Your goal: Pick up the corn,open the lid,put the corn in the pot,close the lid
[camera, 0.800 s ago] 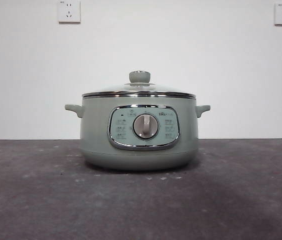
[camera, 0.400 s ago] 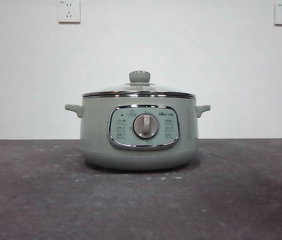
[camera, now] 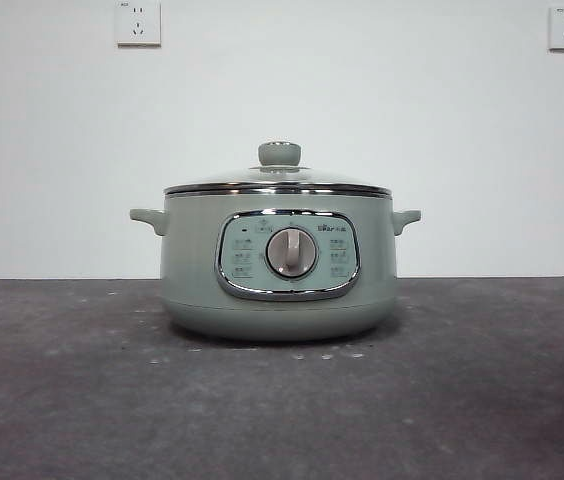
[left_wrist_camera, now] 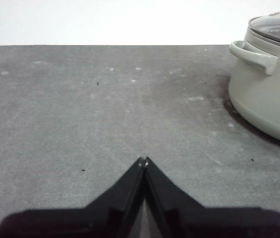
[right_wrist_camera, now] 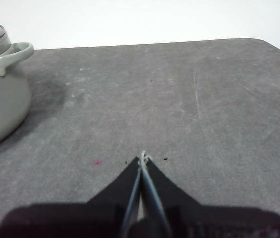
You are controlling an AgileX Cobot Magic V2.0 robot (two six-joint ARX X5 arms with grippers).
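Front view: green pot (camera: pixel 278 270) in the middle of the gray table (camera: pixel 62 400), facing the near edge with its silver dial (camera: pixel 291 252). Glass lid (camera: pixel 278 180) sits flat on top, closed. Two white wall plugs (camera: pixel 138 22) high up behind. No arms here, no corn either.

Left wrist view: only one side of the pot and one small handle (left_wrist_camera: pixel 253 53), off toward the far edge. Left gripper (left_wrist_camera: pixel 144 161) above bare table, tips pressed together, holding nothing.

Right wrist view: the pot's other handle (right_wrist_camera: pixel 14 55). Right gripper (right_wrist_camera: pixel 143 157) tips together too, nothing between them, well apart from the pot.
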